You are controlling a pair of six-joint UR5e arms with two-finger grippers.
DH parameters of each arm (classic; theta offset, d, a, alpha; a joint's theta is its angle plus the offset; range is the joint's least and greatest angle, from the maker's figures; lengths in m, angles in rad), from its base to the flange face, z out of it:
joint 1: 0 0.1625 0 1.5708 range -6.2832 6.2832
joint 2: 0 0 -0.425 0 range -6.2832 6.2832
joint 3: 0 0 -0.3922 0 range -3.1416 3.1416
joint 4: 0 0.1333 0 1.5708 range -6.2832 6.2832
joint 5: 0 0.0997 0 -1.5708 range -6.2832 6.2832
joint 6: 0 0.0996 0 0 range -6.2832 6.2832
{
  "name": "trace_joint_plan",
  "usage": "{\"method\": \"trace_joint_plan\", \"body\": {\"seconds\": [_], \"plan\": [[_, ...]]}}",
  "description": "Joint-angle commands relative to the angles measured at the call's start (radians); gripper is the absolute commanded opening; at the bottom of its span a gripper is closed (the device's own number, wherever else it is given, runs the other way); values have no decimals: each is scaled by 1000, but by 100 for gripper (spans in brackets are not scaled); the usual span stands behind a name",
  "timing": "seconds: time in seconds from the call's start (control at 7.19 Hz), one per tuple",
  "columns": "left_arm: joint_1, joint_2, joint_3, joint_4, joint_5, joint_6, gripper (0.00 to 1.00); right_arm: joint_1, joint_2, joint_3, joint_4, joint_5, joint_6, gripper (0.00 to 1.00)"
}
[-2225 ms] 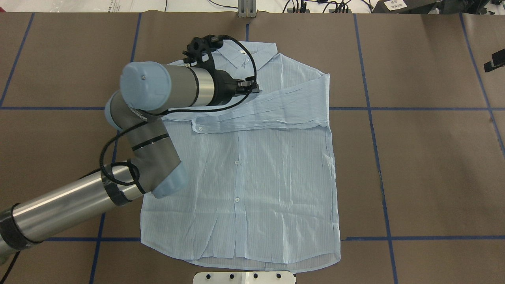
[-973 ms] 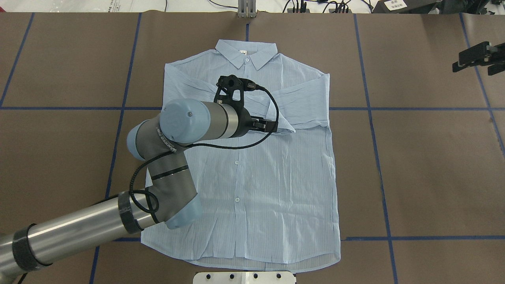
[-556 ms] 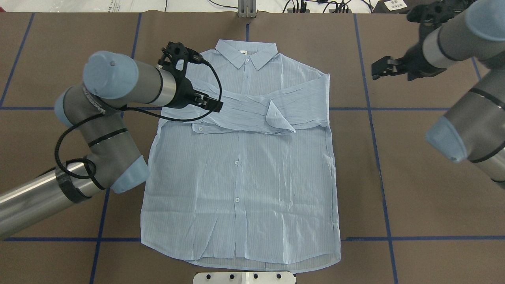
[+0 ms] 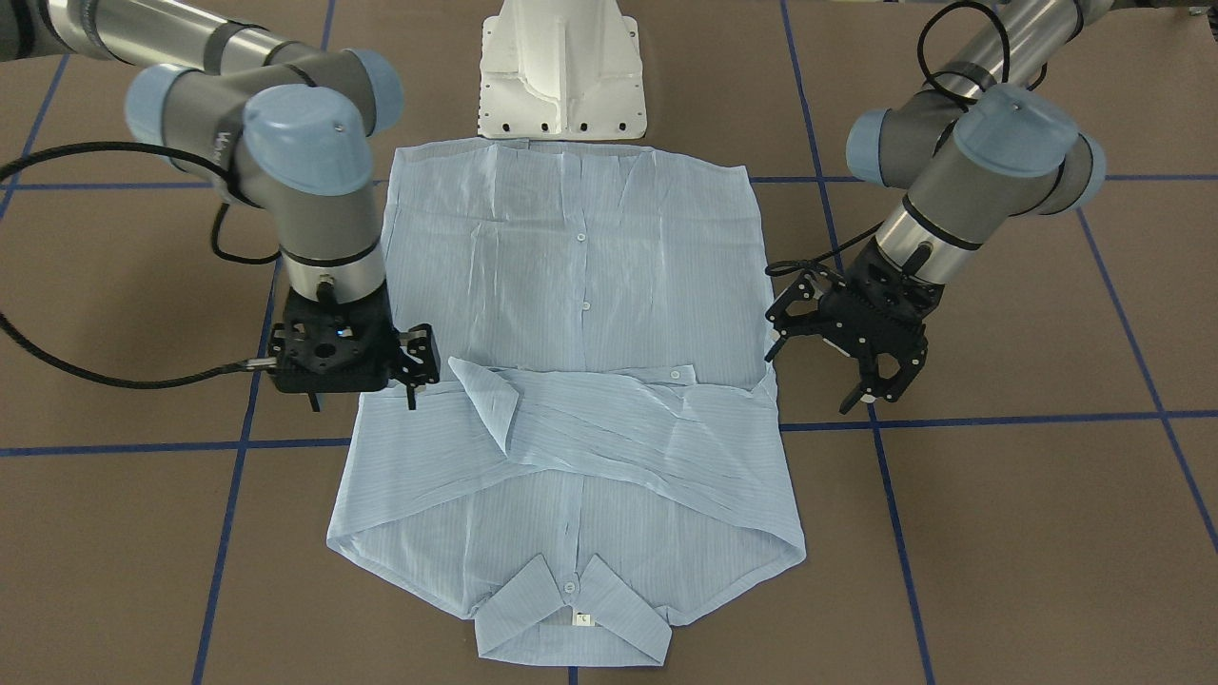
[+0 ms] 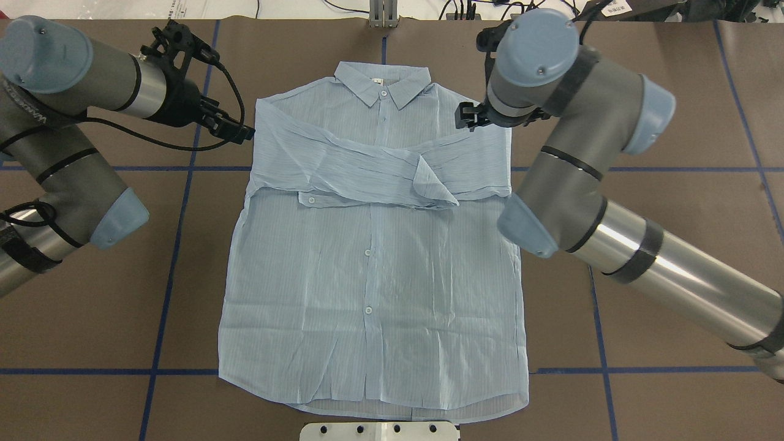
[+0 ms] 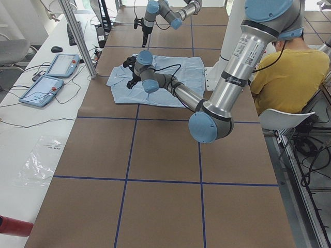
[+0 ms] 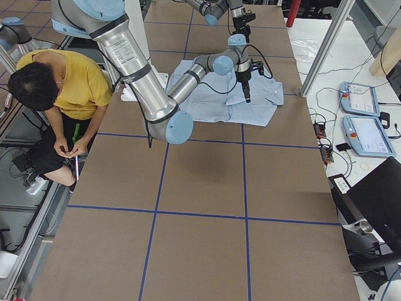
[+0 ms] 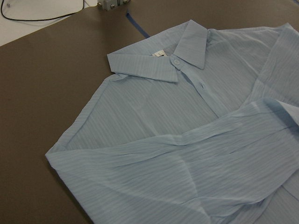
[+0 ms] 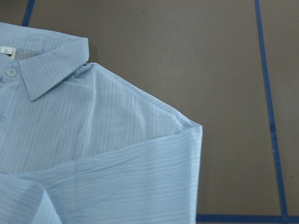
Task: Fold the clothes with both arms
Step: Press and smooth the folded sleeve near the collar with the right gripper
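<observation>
The pale blue shirt [image 5: 373, 275] lies flat and button side up on the brown table [image 5: 674, 257], with its collar [image 5: 383, 82] on the far side from me. Both sleeves are folded across the chest, and one cuff [image 5: 432, 184] is turned up. My left gripper [image 5: 244, 131] is open and empty, hovering just outside the shirt's left shoulder; it also shows in the front view [image 4: 874, 395]. My right gripper [image 5: 467, 116] is open and empty over the right shoulder edge [image 4: 417, 366]. The wrist views show the shirt and the table.
My white pedestal base [image 4: 563, 67] stands at the shirt's hem. Blue tape lines [image 5: 674, 168] grid the table. A person in a yellow shirt [image 6: 282, 72] sits beside the base. Teach pendants [image 6: 49, 77] lie on the white bench beyond the table's far edge.
My left gripper laid the left sleeve across the chest, let go and pulled back to the left shoulder. My right arm swung in from the right to the right shoulder.
</observation>
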Motion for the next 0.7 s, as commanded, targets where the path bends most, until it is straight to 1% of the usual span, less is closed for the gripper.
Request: {"method": "trace_joint_plan", "body": {"seconds": [0.0,0.14,0.28,0.56], "plan": [[-11,12,0,-2,-4,7,100,-87,202,-259,-12,-122,0,100],[-13,12,0,-2,-3,4,100,-116,246,-330,-12,-168,0,100],[-11,14,0,-2,-3,2,100,-150,252,-353,-14,-202,1,100],[-13,14,0,-2,-3,0,100,-185,251,-385,-15,-233,1,100]]}}
